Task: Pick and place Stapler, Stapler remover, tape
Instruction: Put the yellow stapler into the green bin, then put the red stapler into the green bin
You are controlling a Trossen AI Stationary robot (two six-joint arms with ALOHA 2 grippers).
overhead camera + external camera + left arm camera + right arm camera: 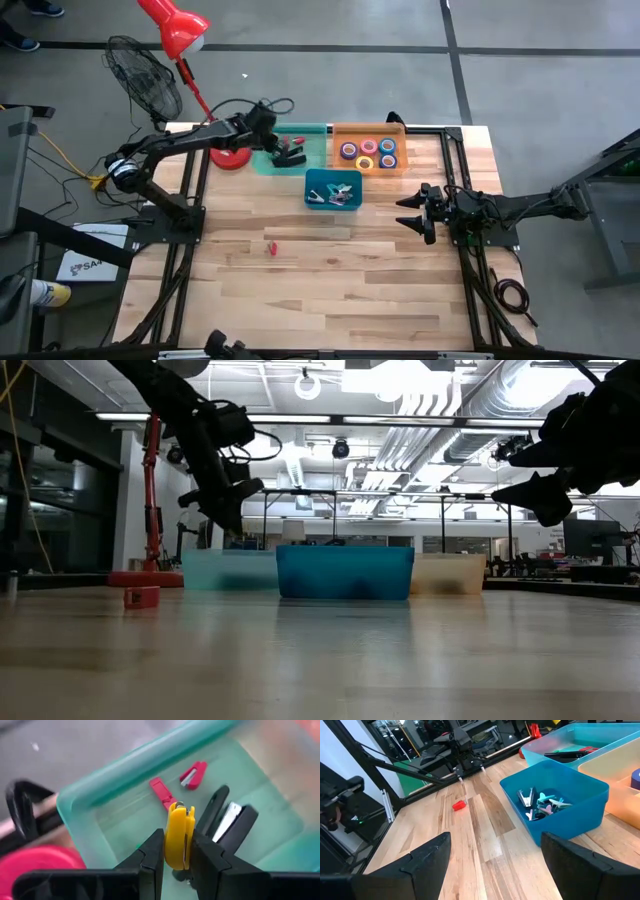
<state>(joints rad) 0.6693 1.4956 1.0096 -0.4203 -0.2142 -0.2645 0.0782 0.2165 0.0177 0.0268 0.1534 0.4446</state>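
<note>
High view: the left gripper (272, 137) reaches over the pale green bin (316, 130) at the far side of the table (330, 290), where a black stapler (290, 155) lies inside with a bit of red beside it. Just to the right of that green bin sits the orange bin (400, 130) holding the tape rolls (368, 153) — purple, yellow, pink and blue rings. Just in front of the green bin stands the blue bin (322, 177) with small staple removers (338, 194) in it. A small red stapler (270, 247) lies alone on the wood, well in front of the green bin. The right gripper (412, 212) waits over the table to the right of the blue bin, its fingers spread wide and holding nothing. Low view: the left gripper (225, 510) hangs above the green bin (228, 570), with the blue bin (345, 571) nearest the camera and the small red stapler (141, 596) on the wood off to one side. Left wrist view: the fingers (152, 857) are clenched on a small yellow stapler (179, 836) — held above the green bin (82, 815), in which lie the black stapler (227, 817) and two little red staplers (194, 774). Right wrist view: the open fingers (427, 855) frame the blue bin (570, 815) with its staple removers (540, 804), and the small red stapler (459, 805) lies on the wood beyond.
</note>
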